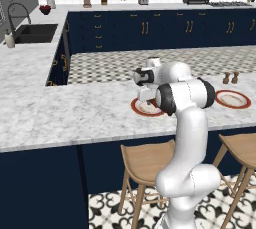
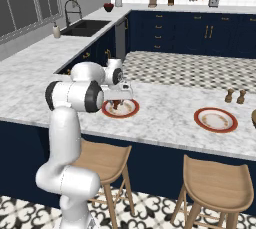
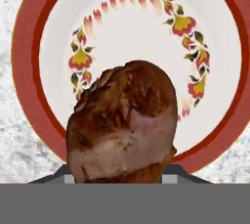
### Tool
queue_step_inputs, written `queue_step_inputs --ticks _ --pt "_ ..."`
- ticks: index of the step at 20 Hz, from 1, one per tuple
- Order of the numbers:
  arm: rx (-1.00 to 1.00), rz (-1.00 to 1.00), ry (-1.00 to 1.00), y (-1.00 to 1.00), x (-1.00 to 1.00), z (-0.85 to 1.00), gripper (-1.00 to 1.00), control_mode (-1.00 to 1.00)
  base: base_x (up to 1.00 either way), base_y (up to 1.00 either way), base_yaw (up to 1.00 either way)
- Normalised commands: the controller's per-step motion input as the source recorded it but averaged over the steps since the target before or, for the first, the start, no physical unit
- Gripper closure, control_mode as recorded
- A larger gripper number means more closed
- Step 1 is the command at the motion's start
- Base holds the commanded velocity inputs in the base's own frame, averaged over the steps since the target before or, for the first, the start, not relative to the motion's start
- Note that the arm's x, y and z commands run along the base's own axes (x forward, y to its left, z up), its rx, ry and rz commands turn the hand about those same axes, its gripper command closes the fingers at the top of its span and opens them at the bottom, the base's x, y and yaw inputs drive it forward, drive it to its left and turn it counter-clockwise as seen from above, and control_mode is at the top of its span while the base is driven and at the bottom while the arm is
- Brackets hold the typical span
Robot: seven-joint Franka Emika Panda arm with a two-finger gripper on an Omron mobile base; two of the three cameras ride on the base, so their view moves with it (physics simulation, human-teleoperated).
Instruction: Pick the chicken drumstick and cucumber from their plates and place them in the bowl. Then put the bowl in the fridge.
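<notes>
The chicken drumstick (image 3: 122, 125), reddish-brown with a pale patch, sits close to the hand camera and hides the fingertips. My gripper (image 2: 119, 98) is shut on the drumstick (image 2: 116, 104) just over the centre of a red-rimmed plate (image 2: 131, 110) on the marble counter. That plate (image 3: 29, 47) has a floral ring on its pale centre. From the left, my arm covers part of it (image 1: 141, 108). A second red-rimmed plate (image 2: 216, 119) lies to the right (image 1: 232, 99). The cucumber and the fridge are out of view. A light-brown sliver (image 2: 254, 118) at the right edge may be the bowl.
Two small wooden shakers (image 2: 235, 96) stand behind the second plate. Wooden stools (image 2: 215, 178) stand under the counter's front edge. A sink with a tap (image 1: 35, 33) is at the far left. Navy cabinets line the back wall.
</notes>
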Motion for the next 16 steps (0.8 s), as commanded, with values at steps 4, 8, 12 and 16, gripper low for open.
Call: queue_step_inputs --ticks 4,8,12,16 --pt "0.0 0.0 -0.13 0.06 -1.0 0.92 1.0 -1.0 0.0 0.0 0.0" --pt "0.0 0.0 -0.09 0.13 -1.0 0.74 1.0 -1.0 0.0 0.0 0.0" --pt "-0.02 0.0 -0.12 0.11 -1.0 0.65 1.0 -1.0 0.0 0.0 0.0" --pt "-0.01 0.0 -0.07 0.01 -1.0 0.65 1.0 -1.0 0.0 0.0 0.0"
